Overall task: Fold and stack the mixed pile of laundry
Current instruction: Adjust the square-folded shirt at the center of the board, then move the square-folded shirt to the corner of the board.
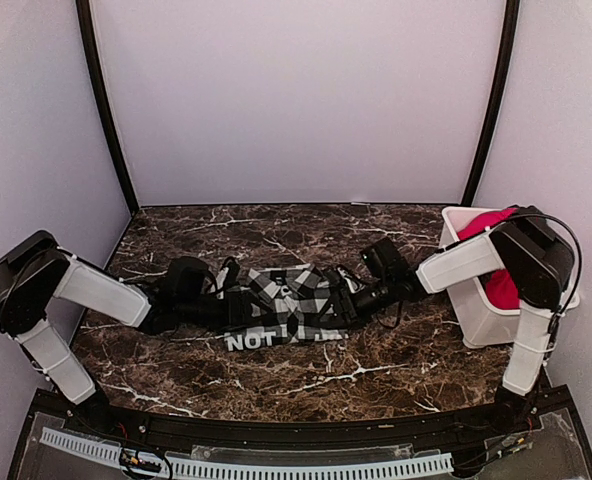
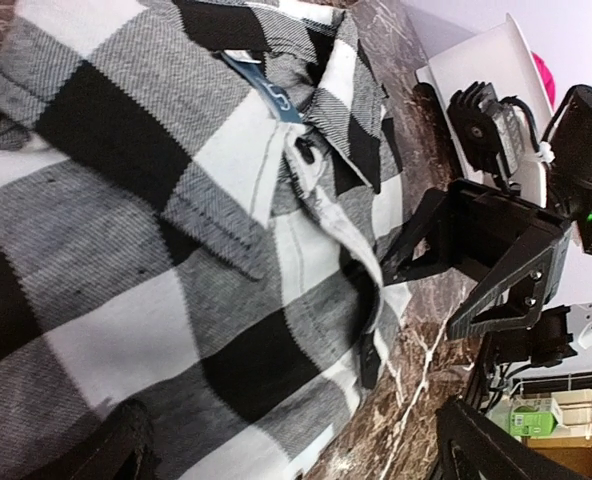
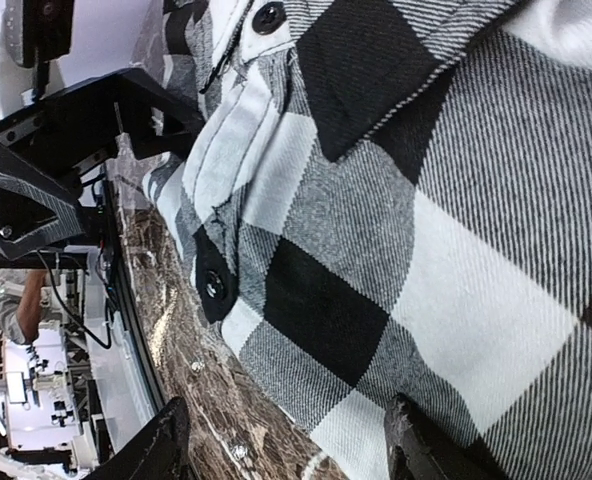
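Observation:
The black-and-white checked garment [image 1: 286,303] lies folded in the middle of the marble table [image 1: 276,375], with white lettering along its near edge. It fills the left wrist view [image 2: 156,200] and the right wrist view [image 3: 426,220]. My left gripper [image 1: 238,306] is at its left edge, open, with jaws wide over the cloth edge [image 2: 296,430]. My right gripper [image 1: 352,300] is at its right edge, open, straddling the cloth's edge [image 3: 286,420]. The bright red garment [image 1: 486,222] sits in the white bin, apart from both grippers.
The white plastic bin [image 1: 484,325] stands at the table's right edge, beside the right arm. Dark posts and pale walls close in the back and sides. Each gripper shows in the other's wrist view: the right one [image 2: 476,260], the left one [image 3: 66,160].

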